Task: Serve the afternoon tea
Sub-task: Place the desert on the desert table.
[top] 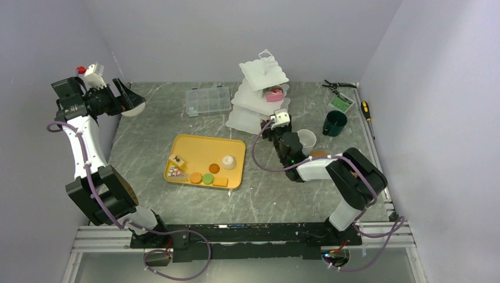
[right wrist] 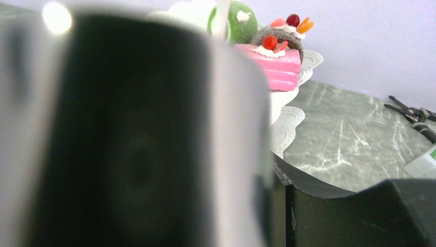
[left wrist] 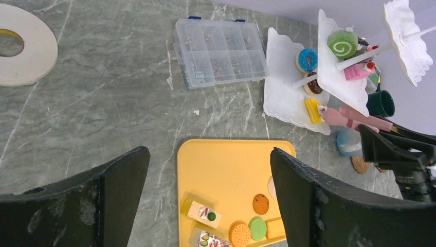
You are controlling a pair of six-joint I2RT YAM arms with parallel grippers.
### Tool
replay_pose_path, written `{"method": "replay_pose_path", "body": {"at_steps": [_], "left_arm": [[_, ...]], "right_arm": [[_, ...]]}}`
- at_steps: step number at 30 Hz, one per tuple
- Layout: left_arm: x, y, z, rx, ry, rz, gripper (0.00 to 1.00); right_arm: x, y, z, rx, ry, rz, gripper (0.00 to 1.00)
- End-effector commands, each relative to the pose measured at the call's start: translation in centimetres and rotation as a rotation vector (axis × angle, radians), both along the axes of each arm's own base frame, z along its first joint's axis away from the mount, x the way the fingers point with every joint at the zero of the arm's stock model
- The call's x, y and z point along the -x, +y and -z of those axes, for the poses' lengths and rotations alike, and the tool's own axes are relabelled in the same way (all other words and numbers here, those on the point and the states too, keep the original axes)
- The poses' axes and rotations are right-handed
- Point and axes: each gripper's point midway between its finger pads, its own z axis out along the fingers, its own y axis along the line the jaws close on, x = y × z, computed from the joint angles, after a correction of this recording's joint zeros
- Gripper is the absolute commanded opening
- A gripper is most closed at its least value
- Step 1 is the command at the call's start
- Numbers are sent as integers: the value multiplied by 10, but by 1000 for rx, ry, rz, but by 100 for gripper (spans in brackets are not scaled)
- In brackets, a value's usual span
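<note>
The white three-tier stand (top: 259, 94) at the back holds a pink cake slice (right wrist: 270, 59), a green roll (left wrist: 343, 43) and a blue donut (left wrist: 307, 59). On the yellow tray (top: 200, 147) lie cake slices (left wrist: 202, 213), round biscuits (left wrist: 260, 204) and a green biscuit (left wrist: 257, 228). My right gripper (top: 296, 143) is at the stand's lowest tier, open. The white mug stands behind its fingers, beside the arm. A cork coaster (top: 319, 154) lies beside that mug. The dark-green mug (top: 335, 122) stands further right. My left gripper (top: 131, 97) hangs open and empty at the far left.
A clear compartment box (top: 207, 100) sits at the back centre. A white tape roll (left wrist: 23, 49) lies at the back left. My right gripper's pink fingertips are by the stand's lowest tier. Pliers (top: 339, 86), a green card (top: 340, 103) and a screwdriver (top: 367, 109) lie at the back right.
</note>
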Motion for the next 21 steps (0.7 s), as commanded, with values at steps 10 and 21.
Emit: {"method": "replay_pose_path", "body": {"at_steps": [10, 21], "left_arm": [[3, -1, -23, -10, -51, 9, 93], [7, 0, -22, -18, -43, 10, 93]], "right_arm": [[101, 95, -46, -95, -45, -286, 64], [143, 220, -73, -161, -55, -622, 64]]}}
